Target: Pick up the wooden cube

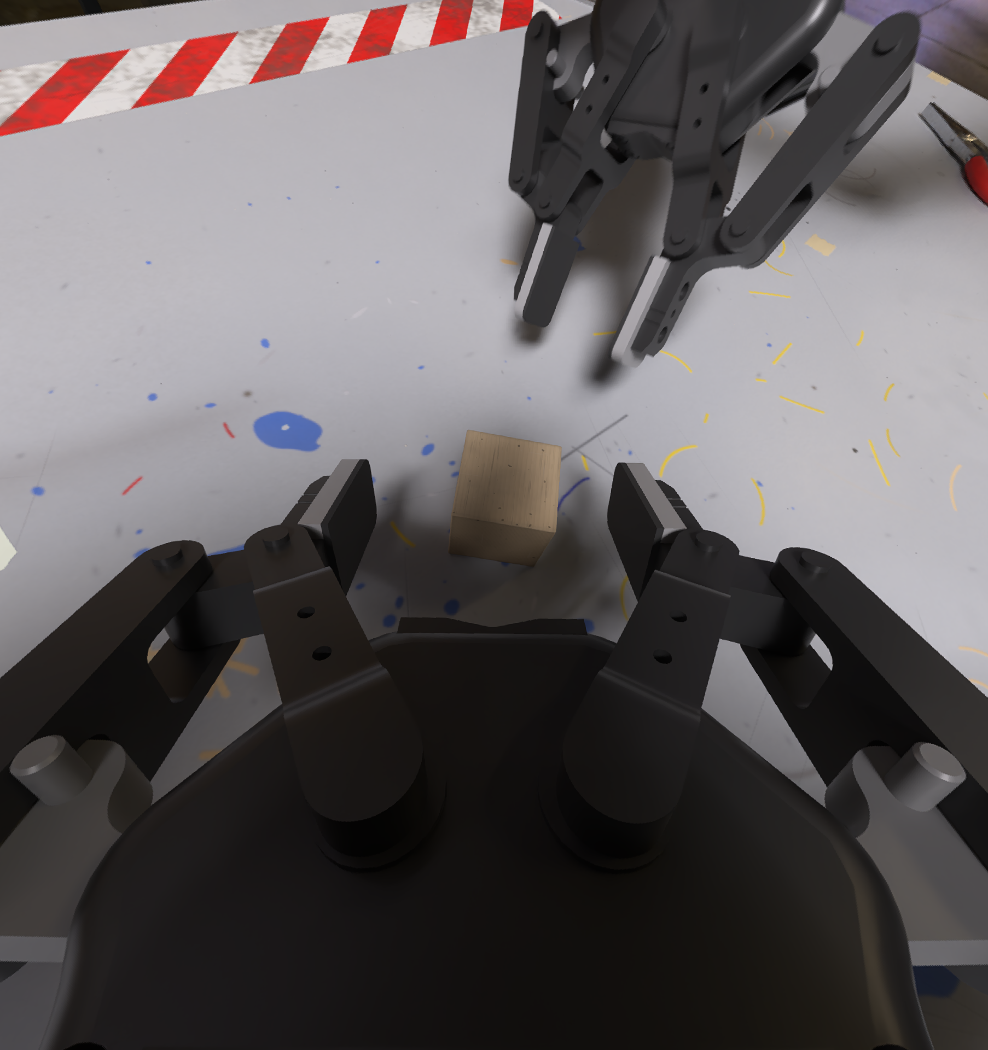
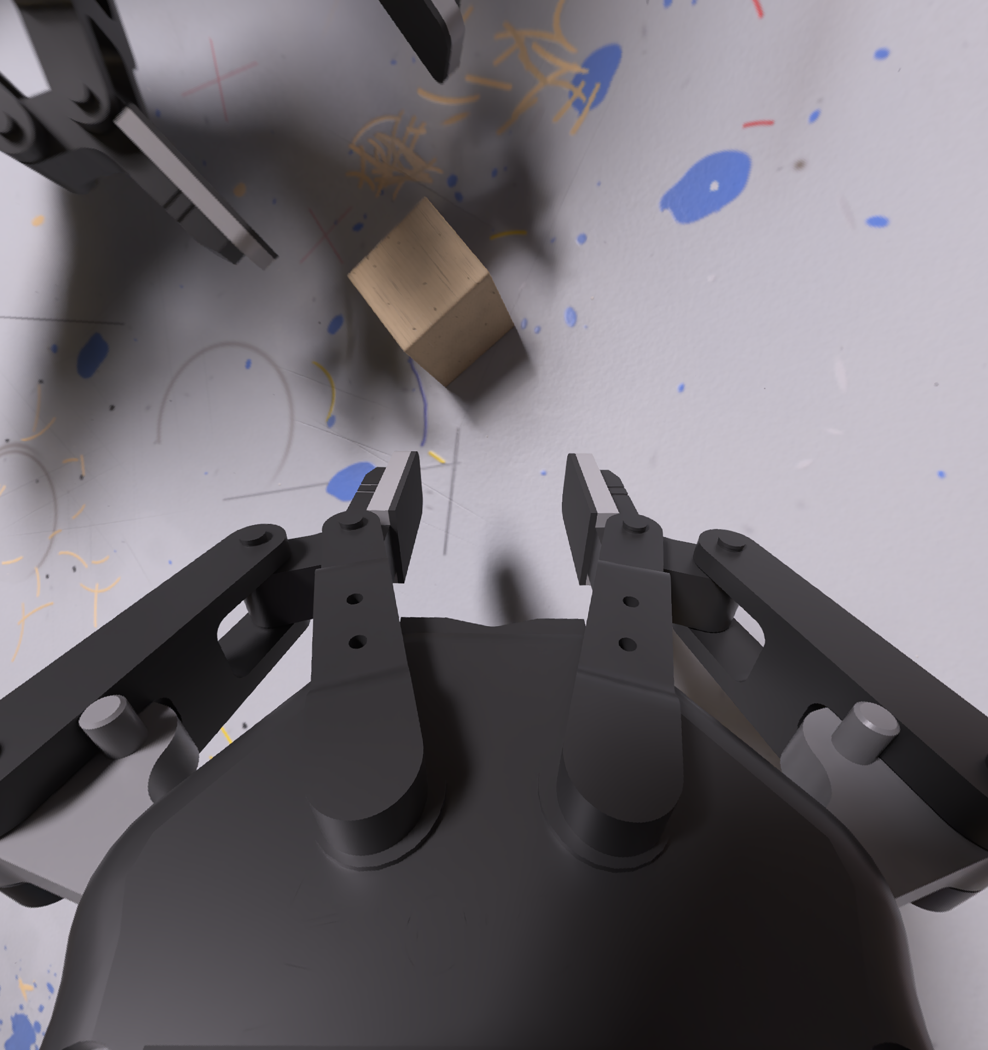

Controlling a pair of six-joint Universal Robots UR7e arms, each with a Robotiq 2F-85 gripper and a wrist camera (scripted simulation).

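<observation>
On the paint-flecked worktop, the wooden cube sits between the spread fingers of the nearer left gripper, while the right gripper, also spread and empty, has it apart at 11 o'clock.

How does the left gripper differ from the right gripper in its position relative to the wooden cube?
The left gripper has the light wooden cube between its open fingers, untouched; the right gripper has only bare table between its own. The left gripper is at the cube; the right gripper is short of it. Both are black, two-fingered and open.
</observation>
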